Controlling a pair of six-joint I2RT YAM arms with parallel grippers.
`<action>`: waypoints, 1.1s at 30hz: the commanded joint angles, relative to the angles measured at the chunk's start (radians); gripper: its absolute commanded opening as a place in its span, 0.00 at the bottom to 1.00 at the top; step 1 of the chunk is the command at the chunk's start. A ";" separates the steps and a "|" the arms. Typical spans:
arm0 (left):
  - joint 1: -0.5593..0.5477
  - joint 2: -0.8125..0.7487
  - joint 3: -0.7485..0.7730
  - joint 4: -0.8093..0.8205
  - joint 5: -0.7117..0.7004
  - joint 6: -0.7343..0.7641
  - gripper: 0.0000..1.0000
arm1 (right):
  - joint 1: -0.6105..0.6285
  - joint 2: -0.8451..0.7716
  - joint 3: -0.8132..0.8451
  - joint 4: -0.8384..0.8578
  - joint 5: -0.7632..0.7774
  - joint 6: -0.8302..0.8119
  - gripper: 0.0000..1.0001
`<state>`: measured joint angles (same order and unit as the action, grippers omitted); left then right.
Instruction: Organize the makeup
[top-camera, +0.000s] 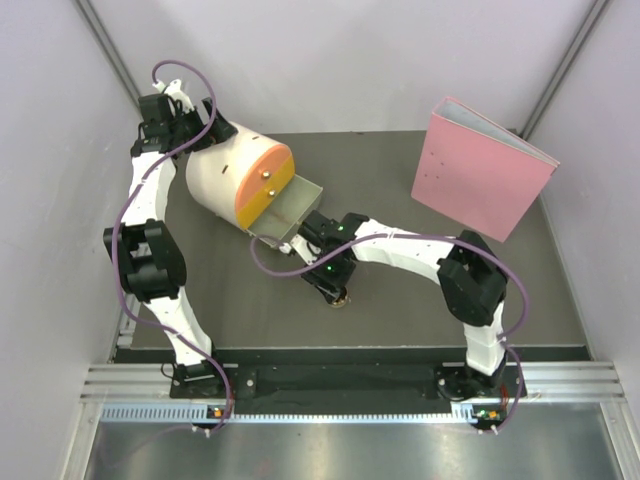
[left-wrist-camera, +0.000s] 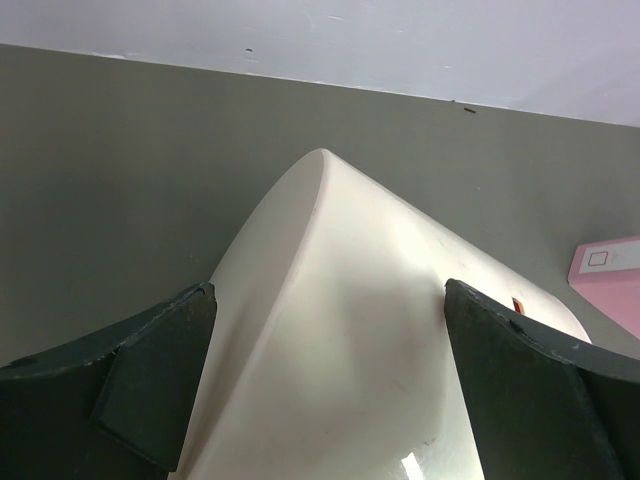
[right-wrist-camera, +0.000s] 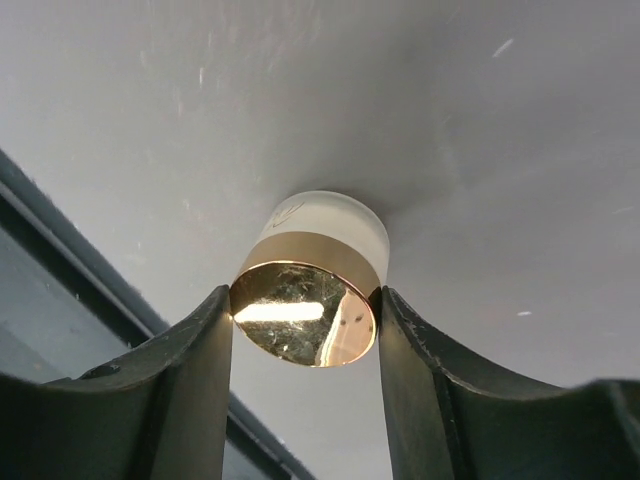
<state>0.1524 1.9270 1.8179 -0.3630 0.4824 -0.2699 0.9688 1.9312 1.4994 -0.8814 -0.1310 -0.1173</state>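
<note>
Right arm is down low at the middle of the overhead view, and the right gripper has the round gold compact pinched. Its dark fingers press against both sides of the mirrored gold lid, with no gap on either side. Gold on top, frosted white underneath, the compact is held just above the dark grey table, just below the centre of the overhead frame and a little below the grey drawer.

That drawer stands pulled out of the cream cylindrical box, sliding from the lower part of its orange-yellow front. The box lies on its side in the upper left of the table.

Up there, the left gripper is spread as wide as it goes, one dark finger on each side of the box's curved cream body. Whether the pads actually press on it, I cannot tell.

Over at the upper right of the overhead view, a pink binder stands on the table, close to the right arm's elbow.
</note>
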 joint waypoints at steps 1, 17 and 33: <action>-0.014 0.041 -0.022 -0.179 -0.019 0.066 0.99 | 0.011 0.006 0.142 0.027 0.041 -0.016 0.02; -0.022 0.046 -0.029 -0.154 0.012 0.052 0.99 | -0.048 0.109 0.557 0.185 0.086 -0.001 0.03; -0.024 0.046 -0.025 -0.156 0.012 0.052 0.99 | -0.153 0.298 0.734 0.277 0.071 0.068 0.03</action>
<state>0.1501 1.9274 1.8179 -0.3607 0.4904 -0.2665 0.8242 2.2070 2.1456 -0.6956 -0.0525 -0.0795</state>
